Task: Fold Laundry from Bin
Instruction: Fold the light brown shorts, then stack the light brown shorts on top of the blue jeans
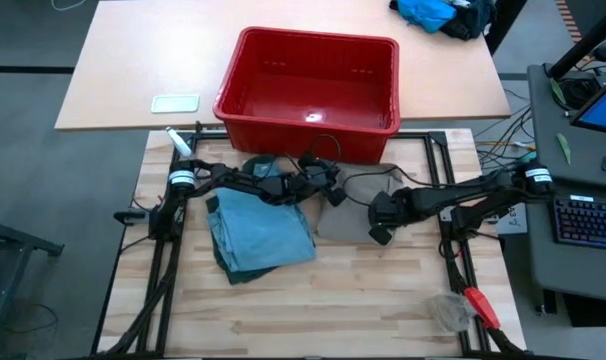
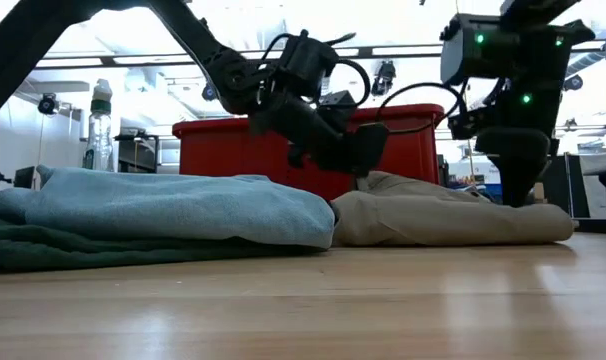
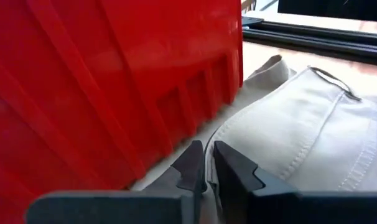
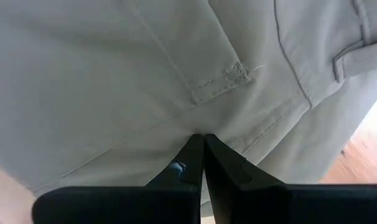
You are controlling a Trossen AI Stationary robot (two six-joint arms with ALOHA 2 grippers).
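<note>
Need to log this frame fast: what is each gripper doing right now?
Left gripper: nearly closed, pinching the edge of the khaki garment beside the red bin.
Right gripper: closed, tips on the khaki garment; a grip cannot be told.

Both claws shut — left claw, right claw.

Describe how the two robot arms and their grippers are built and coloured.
Both arms are dark, jointed links with looping black cables. The left arm and right arm each carry a white band near the base. Each gripper, left gripper and right gripper, has two flat dark-grey fingers. Green lights glow on the right wrist housing.
</note>
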